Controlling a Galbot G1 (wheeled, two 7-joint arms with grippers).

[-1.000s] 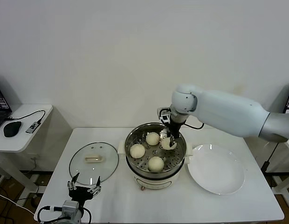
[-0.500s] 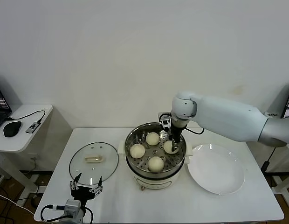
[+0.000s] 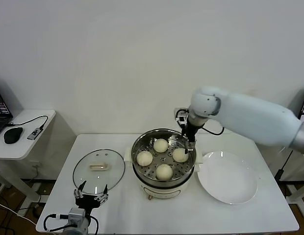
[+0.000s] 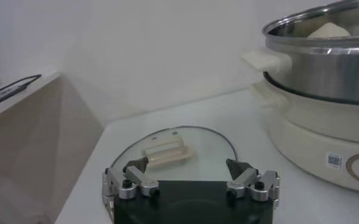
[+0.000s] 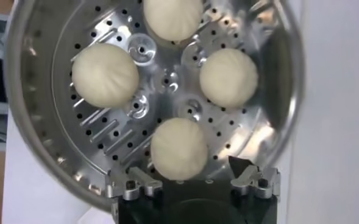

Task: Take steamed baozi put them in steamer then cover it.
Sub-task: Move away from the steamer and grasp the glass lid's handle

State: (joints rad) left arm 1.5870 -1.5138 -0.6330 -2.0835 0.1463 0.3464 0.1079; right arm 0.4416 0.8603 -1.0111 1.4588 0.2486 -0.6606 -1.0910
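all four buns [image 3: 164, 171] are sitting in the steamer [image 3: 163, 183], spread out on the holey metal basket and not touching each other, you can see them clearly from the right wrist too [image 5: 178, 148]. the steamer's in the middle of the white table [image 3: 127, 208], uncovered. the right gripper [image 3: 188, 143] hangs just above the steamer's far right rim, fingers spread apart and holding nothing, close to the nearest bun but off it. the glass lid [image 3: 98, 168] lies flat on the table just left of the steamer, handle up. the left gripper [image 3: 90, 198] sits low at the front edge of the table near the lid, also spread open and empty. a white plate [image 3: 227, 176] sits right of the steamer.
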